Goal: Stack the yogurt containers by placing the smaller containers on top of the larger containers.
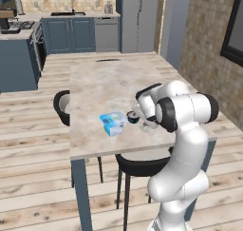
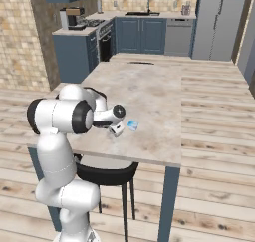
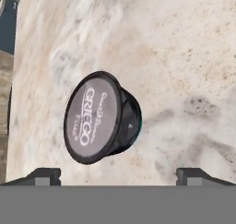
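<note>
The black cup sits right in front of my hand camera, its pale grey lid with the "GRIEGO" lettering turned toward the lens. It rests on the marble counter, and from the left base view I find it near the counter's front edge, just beside the light-blue rectangular tub, on that tub's right. I cannot tell from here whether cup and tub touch. The tub lies flat with its white-and-blue top facing up, nothing on it.

From the right base view I pick out the light-blue tub on the counter, just to the right of the arm's wrist.

My tool is spread: the two dark fingertips stand far apart at the bottom of the hand view, with the black cup in line between them but beyond them, not touched. Nothing is in the tool. In the left base view the robot arm bends over the counter's front right part and hides most of the hand; in the right base view the wrist hangs low over the counter near its front left part.

Around the counter, a dark chair is tucked under the front edge and a second dark chair stands at the left side. The floor is pale wood planks. Blue kitchen cabinets and a tall grey fridge line the far wall, and a brick wall runs along the right.
</note>
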{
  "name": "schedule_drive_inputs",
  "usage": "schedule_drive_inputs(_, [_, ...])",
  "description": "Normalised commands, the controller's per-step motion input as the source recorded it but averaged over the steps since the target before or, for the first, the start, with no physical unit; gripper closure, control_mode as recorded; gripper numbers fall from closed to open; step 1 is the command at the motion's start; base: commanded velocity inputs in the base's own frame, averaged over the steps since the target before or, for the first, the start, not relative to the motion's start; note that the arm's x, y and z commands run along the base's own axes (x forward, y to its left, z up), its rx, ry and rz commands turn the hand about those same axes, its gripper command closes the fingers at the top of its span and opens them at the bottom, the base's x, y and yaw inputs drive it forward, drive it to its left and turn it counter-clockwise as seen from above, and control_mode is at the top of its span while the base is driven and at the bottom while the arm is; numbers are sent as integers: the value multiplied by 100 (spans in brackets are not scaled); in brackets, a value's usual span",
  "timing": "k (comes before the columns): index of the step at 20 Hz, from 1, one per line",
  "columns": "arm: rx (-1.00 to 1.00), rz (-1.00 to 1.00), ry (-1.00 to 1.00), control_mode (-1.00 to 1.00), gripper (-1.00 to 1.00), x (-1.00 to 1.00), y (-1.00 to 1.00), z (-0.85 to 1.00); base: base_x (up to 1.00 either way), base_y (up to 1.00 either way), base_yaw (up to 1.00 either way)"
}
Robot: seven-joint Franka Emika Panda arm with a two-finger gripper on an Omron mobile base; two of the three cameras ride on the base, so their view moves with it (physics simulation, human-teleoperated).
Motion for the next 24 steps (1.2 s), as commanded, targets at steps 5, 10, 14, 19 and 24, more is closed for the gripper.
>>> schedule_drive_inputs(5, [2, 0, 0, -100, -100, 11, 0, -13, 0, 0, 0])
schedule_drive_inputs(10, [1, 0, -1, -100, -100, 9, 0, -13, 0, 0, 0])
schedule_drive_inputs(14, [1, 0, -1, -100, -100, 8, 0, -11, 0, 0, 0])
schedule_drive_inputs(19, [0, 0, -2, -100, -100, 6, 0, -9, 0, 0, 0])
schedule_drive_inputs(24, [0, 0, -7, -100, -100, 2, 0, -8, 0, 0, 0])
